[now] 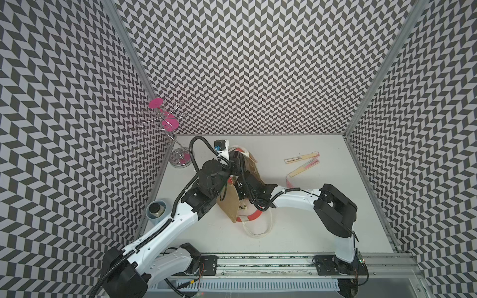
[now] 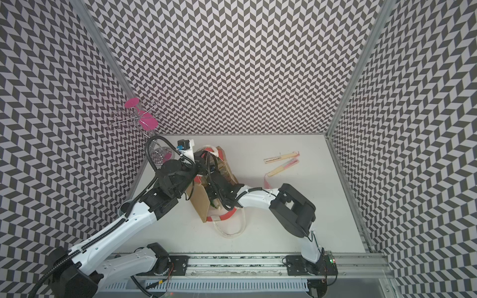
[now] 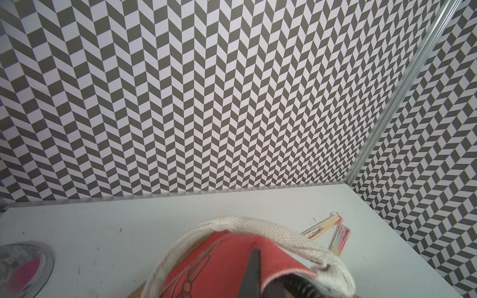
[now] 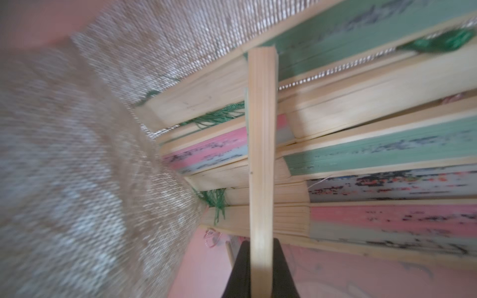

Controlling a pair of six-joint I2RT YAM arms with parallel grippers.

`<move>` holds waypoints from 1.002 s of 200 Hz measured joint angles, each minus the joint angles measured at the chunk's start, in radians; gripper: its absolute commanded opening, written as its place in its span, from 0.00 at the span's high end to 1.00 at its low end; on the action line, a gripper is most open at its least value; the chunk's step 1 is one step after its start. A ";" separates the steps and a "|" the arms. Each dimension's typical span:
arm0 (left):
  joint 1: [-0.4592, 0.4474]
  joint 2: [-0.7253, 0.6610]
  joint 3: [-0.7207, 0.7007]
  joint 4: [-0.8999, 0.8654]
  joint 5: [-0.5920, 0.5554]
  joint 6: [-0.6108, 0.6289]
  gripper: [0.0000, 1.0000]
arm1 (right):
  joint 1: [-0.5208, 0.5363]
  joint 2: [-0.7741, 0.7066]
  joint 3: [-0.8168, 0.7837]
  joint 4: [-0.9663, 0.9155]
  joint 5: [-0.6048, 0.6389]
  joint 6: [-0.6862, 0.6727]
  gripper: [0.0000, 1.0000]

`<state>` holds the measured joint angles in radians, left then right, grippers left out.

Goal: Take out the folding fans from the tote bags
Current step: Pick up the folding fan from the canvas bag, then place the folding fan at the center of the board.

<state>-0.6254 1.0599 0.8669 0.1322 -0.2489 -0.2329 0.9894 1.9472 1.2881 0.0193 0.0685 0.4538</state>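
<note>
The left gripper [image 3: 268,281] is clamped on the red rim of the bag [image 1: 228,203]. Inside the bag the right gripper [image 4: 260,249] pinches one pale fan [image 4: 262,144] over a pile of fans [image 4: 387,152] — two more fans [image 1: 302,158] lie on the table [image 1: 309,227].

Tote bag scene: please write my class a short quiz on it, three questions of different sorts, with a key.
1. True or false: the right gripper is closed on a bamboo fan inside the tote bag.
2. How many loose fans lie out on the table? A one, B two, C four.
3. Fill the gap: the left gripper pinches the bag's ____ trim.

Key
1. True.
2. B.
3. Red.
</note>
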 measured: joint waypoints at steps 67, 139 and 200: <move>0.008 0.000 0.000 0.000 0.002 -0.001 1.00 | 0.001 -0.300 -0.179 0.083 -0.040 -0.006 0.99; 0.014 0.000 0.002 0.001 0.000 -0.004 1.00 | 0.000 -0.628 -0.300 0.143 0.045 -0.044 0.99; 0.018 0.000 0.002 0.000 -0.002 -0.011 1.00 | -0.030 -0.803 -0.290 0.136 0.106 -0.064 0.99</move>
<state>-0.6079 1.0603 0.8692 0.1322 -0.2512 -0.2440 0.9596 1.1446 0.9981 0.1555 0.1741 0.3893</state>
